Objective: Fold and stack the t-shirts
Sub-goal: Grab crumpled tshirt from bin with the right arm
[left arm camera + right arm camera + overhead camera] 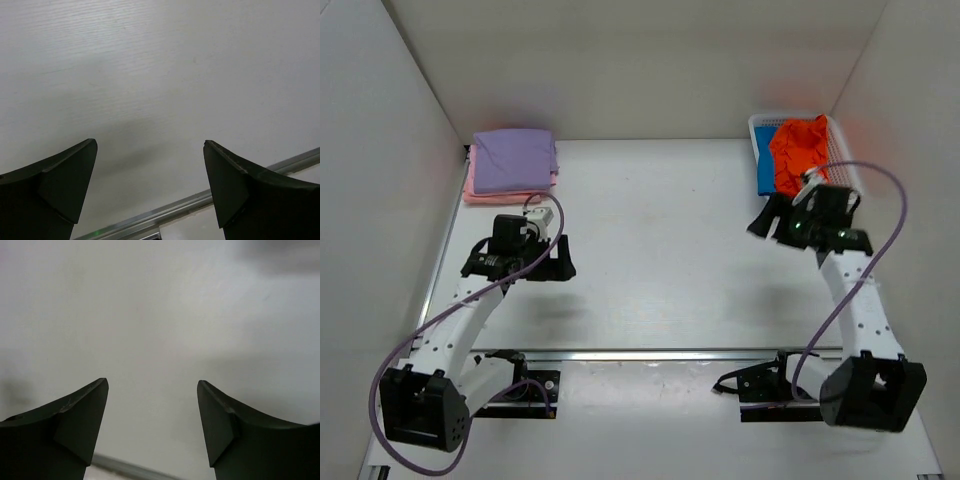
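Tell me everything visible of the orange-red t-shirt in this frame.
The orange-red t-shirt is plain soft cloth, unfolded and crumpled into a heap. It lies in the white mesh basket at the table's far right corner, partly covering a blue t-shirt that shows at its left side. Its near end disappears behind the right arm's wrist. The right gripper is open over bare table and is not holding it.

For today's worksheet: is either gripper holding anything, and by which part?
Nothing is held: the left gripper and right gripper are both open and empty.
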Robot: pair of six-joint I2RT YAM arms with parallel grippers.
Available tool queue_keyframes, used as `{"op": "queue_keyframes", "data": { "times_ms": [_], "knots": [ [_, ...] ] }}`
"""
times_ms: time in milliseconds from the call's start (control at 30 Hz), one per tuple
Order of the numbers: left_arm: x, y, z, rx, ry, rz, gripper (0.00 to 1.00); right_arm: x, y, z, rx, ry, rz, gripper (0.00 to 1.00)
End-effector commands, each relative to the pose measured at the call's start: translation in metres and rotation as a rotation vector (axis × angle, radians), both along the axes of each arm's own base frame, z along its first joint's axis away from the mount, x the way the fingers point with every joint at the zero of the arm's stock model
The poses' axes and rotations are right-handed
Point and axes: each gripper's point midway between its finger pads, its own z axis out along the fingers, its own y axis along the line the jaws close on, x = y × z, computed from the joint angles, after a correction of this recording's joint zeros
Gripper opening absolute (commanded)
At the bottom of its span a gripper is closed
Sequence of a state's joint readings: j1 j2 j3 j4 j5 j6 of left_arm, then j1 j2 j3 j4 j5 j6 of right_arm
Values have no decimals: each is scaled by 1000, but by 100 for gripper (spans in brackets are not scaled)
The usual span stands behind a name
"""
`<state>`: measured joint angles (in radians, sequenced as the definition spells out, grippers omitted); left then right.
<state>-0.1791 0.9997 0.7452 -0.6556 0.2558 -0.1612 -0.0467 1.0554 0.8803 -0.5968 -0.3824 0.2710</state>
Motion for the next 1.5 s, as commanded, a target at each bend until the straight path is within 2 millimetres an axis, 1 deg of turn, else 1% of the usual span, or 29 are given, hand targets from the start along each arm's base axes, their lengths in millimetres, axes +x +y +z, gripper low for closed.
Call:
{"op": "queue_keyframes", "data": {
  "times_ms": [0, 67, 100, 133, 167, 233, 267, 367, 400, 500, 533, 567, 633, 667, 700, 733, 800, 867, 933, 1000, 1100, 1167, 1233, 1267, 1300, 1367, 1400, 1433, 1467],
  "knots": [
    [22, 19, 14, 70, -32, 53, 98, 55, -52, 68, -146, -182, -77, 69],
    [28, 16, 26, 80, -79, 29, 99, 88, -73, 108, -251, -267, -120, 67],
    [30, 18, 29, 82, -112, 38, 99, 102, -76, 113, -266, -270, -121, 67],
    [34, 14, 33, 70, -150, 32, 98, 118, -83, 102, -294, -236, -126, 66],
    [33, 17, 32, 77, -176, 44, 98, 130, -93, 115, -317, -264, -152, 65],
    [34, 19, 38, 71, -253, 33, 98, 162, -110, 95, -303, -212, -170, 65],
    [34, 19, 36, 77, -259, 18, 99, 175, -115, 103, -296, -233, -183, 65],
    [38, 26, 37, 87, -274, 26, 99, 215, -136, 67, -285, -170, -229, 61],
    [42, 29, 39, 99, -279, 30, 98, 224, -140, 73, -282, -193, -240, 61],
    [48, 26, 39, 99, -275, 10, 99, 250, -159, 51, -282, -164, -271, 54],
    [50, 25, 40, 93, -280, 8, 91, 256, -167, 29, -278, -115, -279, 52],
    [53, 21, 43, 73, -287, -8, 73, 262, -170, 31, -282, -117, -283, 52],
    [58, 19, 44, 58, -291, 2, 47, 274, -179, -5, -280, -45, -283, 53],
    [58, 17, 43, 46, -287, -1, 45, 281, -183, -19, -288, -16, -282, 54],
    [59, 16, 40, 37, -285, 1, 46, 287, -185, -13, -299, -23, -289, 55],
    [61, 16, 45, 32, -306, 1, 52, 288, -190, -37, -313, 28, -292, 57],
    [60, 14, 40, 20, -297, 3, 72, 297, -201, -45, -345, 66, -313, 60],
    [61, 13, 41, 15, -306, -1, 67, 302, -204, -72, -348, 132, -317, 62],
    [60, 10, 38, 4, -304, -24, 41, 305, -209, -77, -349, 135, -331, 61],
    [57, 5, 36, -11, -281, -50, 1, 304, -207, -80, -325, 136, -320, 41],
    [56, 1, 30, -19, -240, -70, 5, 309, -207, -60, -304, 90, -316, 3],
    [53, -7, 31, -37, -239, -103, 6, 312, -203, -42, -283, 52, -315, 0],
    [51, -10, 34, -55, -251, -107, 44, 311, -199, -12, -274, -3, -302, 0],
    [49, -14, 36, -72, -264, -125, 79, 310, -192, 7, -277, -36, -291, 0],
    [49, -15, 40, -80, -280, -128, 87, 307, -190, 37, -277, -89, -295, 0],
    [45, -18, 58, -121, -331, -121, 61, 292, -177, 107, -265, -213, -292, 0],
    [43, -22, 59, -127, -336, -129, 38, 279, -165, 139, -257, -265, -274, 1],
    [40, -22, 63, -137, -349, -126, 31, 273, -157, 156, -254, -303, -253, 0],
    [36, -23, 64, -141, -352, -127, 26, 258, -141, 193, -262, -374, -230, 0]
  ]
}}
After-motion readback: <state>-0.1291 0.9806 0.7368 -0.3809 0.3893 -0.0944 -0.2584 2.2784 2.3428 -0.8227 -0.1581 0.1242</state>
